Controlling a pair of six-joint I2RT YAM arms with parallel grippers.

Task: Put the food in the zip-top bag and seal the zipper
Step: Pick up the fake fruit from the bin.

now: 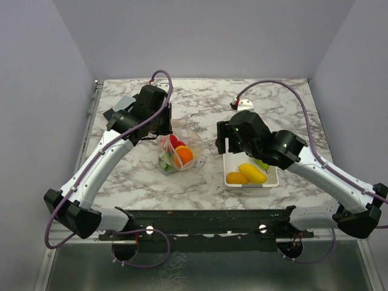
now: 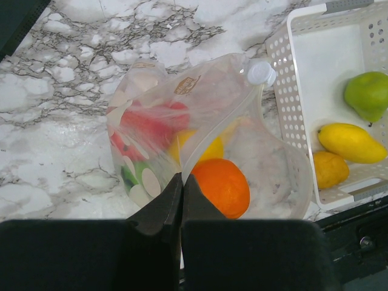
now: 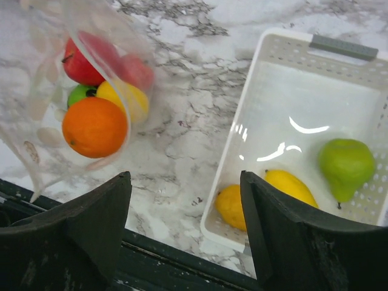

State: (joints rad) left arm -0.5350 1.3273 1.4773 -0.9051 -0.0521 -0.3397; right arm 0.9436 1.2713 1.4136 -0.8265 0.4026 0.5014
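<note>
The clear zip-top bag [image 1: 179, 150] stands open-mouthed on the marble left of centre. Inside it lie an orange [image 2: 222, 187], a red fruit [image 2: 151, 126], a yellow piece [image 2: 205, 147] and a green piece [image 2: 129, 176]. My left gripper [image 2: 182, 179] is shut on the bag's mouth edge, where the zipper strip [image 2: 193, 154] runs. My right gripper [image 3: 185, 185] is open and empty, hovering above the marble between the bag [image 3: 54, 91] and the white tray [image 3: 267, 115]. The tray holds a lemon [image 3: 230, 206], a yellow mango [image 3: 292, 188] and a green pear [image 3: 345, 160].
The white tray [image 1: 271, 180] sits right of centre near the front edge. A small white part shows on each of my arms. A black rail [image 1: 206, 219] runs along the near edge. Grey walls close in the left, right and back sides.
</note>
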